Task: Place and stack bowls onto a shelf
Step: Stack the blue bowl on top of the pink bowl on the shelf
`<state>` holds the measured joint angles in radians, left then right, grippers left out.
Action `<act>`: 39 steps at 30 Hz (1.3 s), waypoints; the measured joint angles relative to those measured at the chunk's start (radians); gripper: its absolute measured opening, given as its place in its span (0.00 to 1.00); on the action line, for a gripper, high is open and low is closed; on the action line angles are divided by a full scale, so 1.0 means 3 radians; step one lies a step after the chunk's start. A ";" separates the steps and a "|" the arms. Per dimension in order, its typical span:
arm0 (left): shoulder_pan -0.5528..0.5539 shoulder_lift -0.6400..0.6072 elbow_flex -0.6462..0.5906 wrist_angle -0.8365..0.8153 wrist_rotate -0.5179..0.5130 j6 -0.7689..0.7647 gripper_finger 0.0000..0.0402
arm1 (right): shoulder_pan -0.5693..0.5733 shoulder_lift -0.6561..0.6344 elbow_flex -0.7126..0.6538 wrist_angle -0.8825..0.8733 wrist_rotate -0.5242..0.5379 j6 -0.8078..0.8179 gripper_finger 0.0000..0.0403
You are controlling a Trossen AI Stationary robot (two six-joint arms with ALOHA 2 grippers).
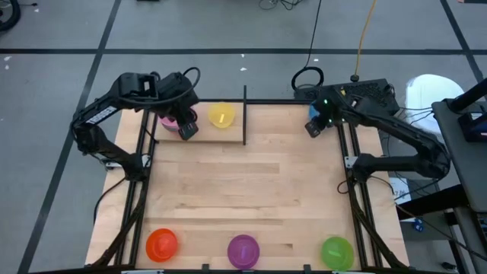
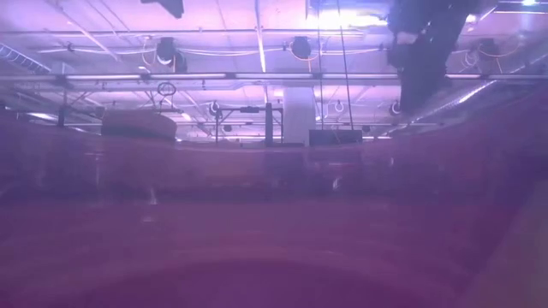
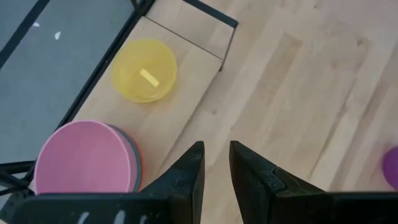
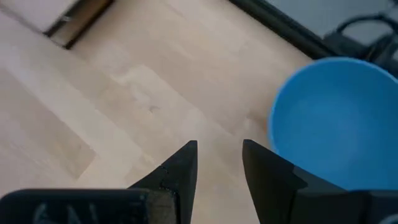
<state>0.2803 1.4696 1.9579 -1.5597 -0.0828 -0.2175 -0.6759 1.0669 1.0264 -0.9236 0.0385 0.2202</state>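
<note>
At the far edge of the table, your two grippers sit at opposite ends. The left gripper hovers just beside the pink bowl, fingers apart with nothing between them. That pink bowl tops a small stack; the rims under it show at its edge, but their colours are hard to read. The yellow bowl stands alone farther along the plank, toward the upright black divider.

The right gripper is also parted and empty — the blue bowl lies right beside it, roughly at its 2 o'clock in the wrist view, open side up, not between the fingers.

Seen from above, three bowls wait along the near edge: orange at about 7 o'clock from table centre, purple at 6, green at 5. I'd judge the right arm nearer the green, the left nearer the orange; the purple sits between.

The bowls are round, so no long axis matters — smooth, glossy plastic with thin rims, likely slippery. The wood is pale and matte, the rods thin black metal.
</note>
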 joint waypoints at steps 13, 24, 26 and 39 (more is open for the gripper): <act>-0.0203 0.0000 0.0000 0.0000 -0.0002 -0.0101 0.20 | -0.0594 0.0823 0.0000 0.0030 -0.0552 -0.0660 0.30; -0.0289 0.0000 0.0000 0.0000 -0.0002 -0.0196 0.20 | -0.0673 0.1240 0.0001 0.0101 -0.0131 -0.0903 0.30; -0.0289 0.0000 0.0000 0.0000 -0.0002 -0.0196 0.20 | -0.0698 0.1311 0.0001 0.0117 -0.0126 -0.0965 0.30; -0.0289 0.0000 0.0000 -0.0036 0.0012 -0.0206 0.20 | -0.0775 0.1557 0.0003 0.0424 -0.0130 -0.1057 0.16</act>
<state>0.1936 1.4696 1.9579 -1.5703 -0.0792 -0.2794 -0.9085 1.5341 1.0271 -0.7966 -0.0006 -0.0968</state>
